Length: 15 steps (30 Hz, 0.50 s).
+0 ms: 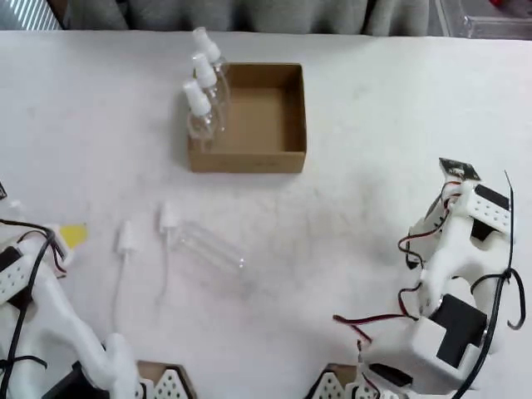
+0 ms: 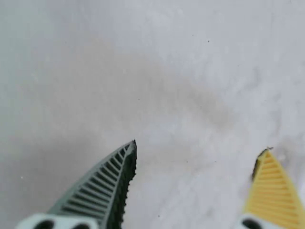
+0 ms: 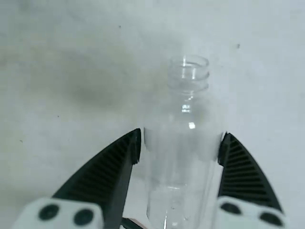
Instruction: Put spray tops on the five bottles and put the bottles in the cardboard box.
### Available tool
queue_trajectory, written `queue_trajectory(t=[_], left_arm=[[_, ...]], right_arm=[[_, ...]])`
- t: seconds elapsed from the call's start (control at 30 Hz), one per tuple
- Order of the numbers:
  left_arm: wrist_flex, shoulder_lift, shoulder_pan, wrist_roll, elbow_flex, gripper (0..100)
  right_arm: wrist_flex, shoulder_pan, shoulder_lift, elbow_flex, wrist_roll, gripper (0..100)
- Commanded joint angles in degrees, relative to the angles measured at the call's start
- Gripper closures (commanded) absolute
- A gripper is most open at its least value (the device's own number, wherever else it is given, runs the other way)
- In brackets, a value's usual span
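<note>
1. High view: the box (image 1: 246,160) sits far back on the table (image 1: 391,108), about mid-width.
2. Three topped bottles (image 1: 205,112) stand in a row along its left wall, inside it as far as I can tell.
3. Nearer to me and left of centre, an open bottle (image 1: 208,245) lies on its side on the table.
4. Two loose tops lie with their tubes trailing towards me: one top (image 1: 169,218) is just beside the open bottle's left end, the other top (image 1: 125,238) is further left.
5. My left arm (image 1: 50,324) is at the near left and my right arm (image 1: 457,283) at the near right, both well apart from the box.
6. Left wrist view: my left pincer (image 2: 200,146) is spread wide, its grey finger (image 2: 109,181) and yellow finger (image 2: 274,191) well apart with bare table between them.
7. Right wrist view: my right pincer (image 3: 181,133) is clamped on a second bottle (image 3: 189,76), clear and without a top.
8. Its black fingers (image 3: 109,171) press on both sides of the body, and the threaded neck points away from the wrist.
9. I cannot tell whether this bottle rests on the table or is lifted off it.
</note>
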Motion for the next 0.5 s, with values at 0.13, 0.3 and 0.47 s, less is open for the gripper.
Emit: queue_trajectory(t=[0.13,0.3,0.47], left_arm=[[-1.1,-0.1,0.6,0.1,-0.1,63],[-1.1,-0.1,0.6,0.1,-0.1,63],[-1.1,-0.1,0.6,0.1,-0.1,63]], right_arm=[[-0.4,-0.6,0.0,-5.1,1.1,76.9],[0.1,-1.5,0.0,-6.5,0.8,76.9],[1.8,-1.7,0.1,-7.2,0.9,76.9]])
